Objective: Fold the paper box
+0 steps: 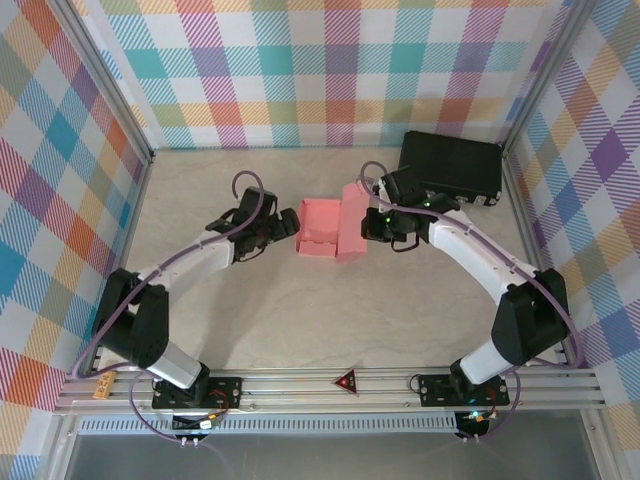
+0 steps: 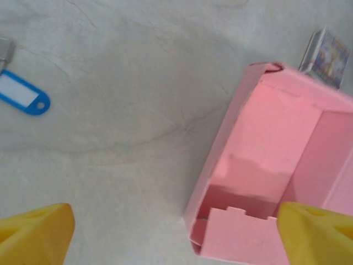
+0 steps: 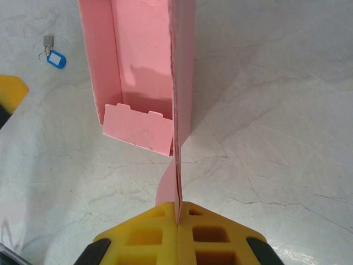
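The right gripper [image 3: 177, 212] has its fingers [image 3: 146, 234] pressed together on a thin upright panel of the paper box [image 3: 138, 72], pinching it edge-on along the box's right side. On the opposite side, the left gripper [image 1: 288, 222] has its fingers [image 2: 36, 229] wide apart. One is over the bare surface [image 2: 127, 165] and the other over the box's open interior, with the box's left wall between them. Whether either touches the cardboard cannot be told.

The box sits between the two grippers, open upward with its walls raised. A notched end flap [image 3: 138, 130] leans inward at its near end, not tucked in. A blue key tag [image 2: 25, 95] lies well apart from the box on the left gripper's side. A small printed card packet [image 2: 326, 51] stands just beside the box's corner at the end away from the notched flap. A black hard case [image 1: 450, 165] rests farther back, to the box's right.

The likely trouble is the pinched panel: a sideways pull could crease or tear the thin cardboard. With nothing clamping the left wall, the light box could also slide or tip, springing the loose flap open and nudging the card packet.
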